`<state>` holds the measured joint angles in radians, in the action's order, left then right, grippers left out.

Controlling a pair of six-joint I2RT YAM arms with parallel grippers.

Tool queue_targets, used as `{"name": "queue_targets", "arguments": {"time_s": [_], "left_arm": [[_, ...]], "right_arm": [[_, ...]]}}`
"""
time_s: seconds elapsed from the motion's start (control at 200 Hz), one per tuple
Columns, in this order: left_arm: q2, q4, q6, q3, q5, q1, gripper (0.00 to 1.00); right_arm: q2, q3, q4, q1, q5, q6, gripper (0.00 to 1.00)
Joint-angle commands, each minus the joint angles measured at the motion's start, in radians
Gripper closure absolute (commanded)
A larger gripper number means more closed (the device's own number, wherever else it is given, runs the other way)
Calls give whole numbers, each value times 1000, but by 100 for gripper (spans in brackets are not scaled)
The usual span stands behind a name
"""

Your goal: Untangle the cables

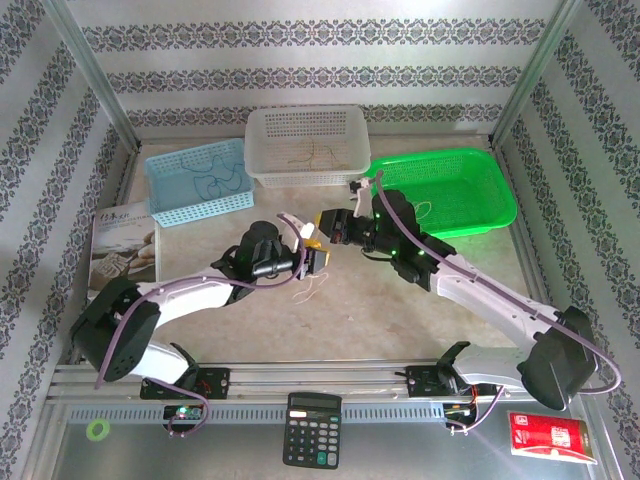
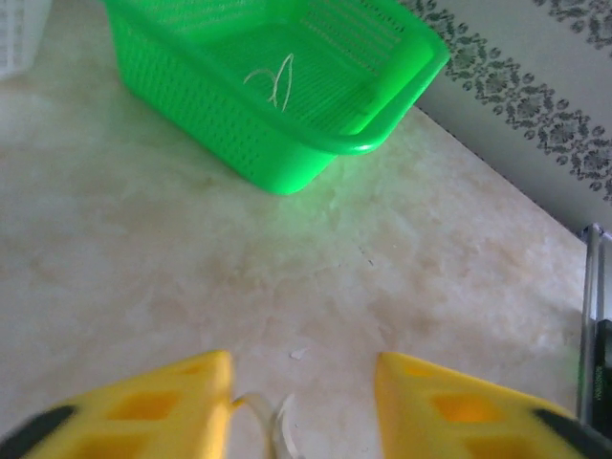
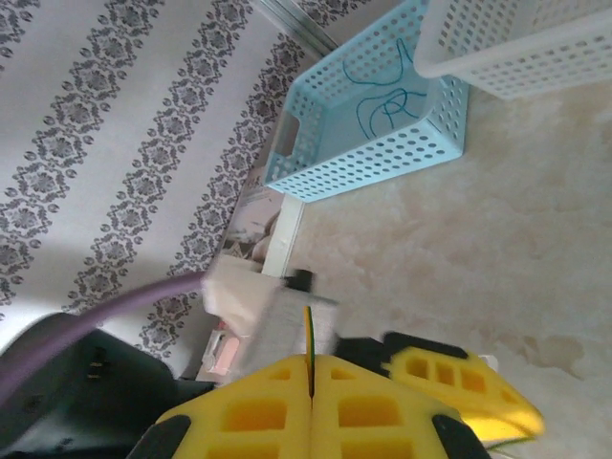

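Cables (image 1: 315,288): whitish thin strands dangle in a small loop under the two grippers, over the middle of the table (image 1: 400,300); the left wrist view shows a pale curl (image 2: 279,426) low between the yellow fingers, and it cannot be told if it touches the tabletop.
Left gripper (image 1: 318,254): jaws spread wide (image 2: 303,373); one strand curves off the inner edge of its left finger (image 2: 206,402), with nothing pinched between the fingers.
Right gripper (image 1: 323,220): just beyond the left one, nose to nose with it; its yellow fingers are pressed together (image 3: 311,382) and a thread-thin dark strand (image 3: 309,335) sticks out of the seam, so it clamps a cable.
Blue basket (image 1: 165,190): far left of the table, with a dark blue cable (image 1: 212,184) looped on its floor, seen also from the right wrist (image 3: 387,100).
White basket (image 1: 300,120): at the far edge, centre, tan strands (image 1: 312,155) inside.
Green basket (image 1: 490,190): far right, one whitish loop (image 2: 273,81) lying inside.
Booklet (image 1: 120,245): flat by the left edge, in front of the blue basket.
Calculator (image 1: 311,430): on the metal shelf in front of the arm bases, centre.
Red packet (image 1: 550,438): on the same shelf, right end.
Green ring (image 1: 97,430): same shelf, left end.
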<state>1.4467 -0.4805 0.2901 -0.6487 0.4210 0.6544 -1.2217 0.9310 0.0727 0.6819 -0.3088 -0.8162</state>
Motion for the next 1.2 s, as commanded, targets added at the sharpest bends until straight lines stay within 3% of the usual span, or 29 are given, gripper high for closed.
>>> {"name": "queue_targets", "arguments": {"time_s": [0.0,0.37,0.64,0.754,0.819,1.094,1.194], "left_arm": [[35,-76,5,47,11,-5,75],[71,-130,22,136,-8,-27,92],[76,-133,32,135,-3,-35,91],[48,-116,42,125,7,-36,78],[22,-100,50,117,6,-38,59],[-108,-12,79,97,-40,-50,1],[-154,8,92,101,-70,-62,0]], "right_arm": [[37,77,76,-33,-33,-29,100],[76,132,192,-222,-102,-167,100],[93,112,179,-257,-78,-155,100],[88,83,173,-267,-56,-141,100],[81,69,173,-274,-40,-131,100],[-18,103,177,-320,8,-86,100],[-94,164,179,-339,6,-77,100]]}}
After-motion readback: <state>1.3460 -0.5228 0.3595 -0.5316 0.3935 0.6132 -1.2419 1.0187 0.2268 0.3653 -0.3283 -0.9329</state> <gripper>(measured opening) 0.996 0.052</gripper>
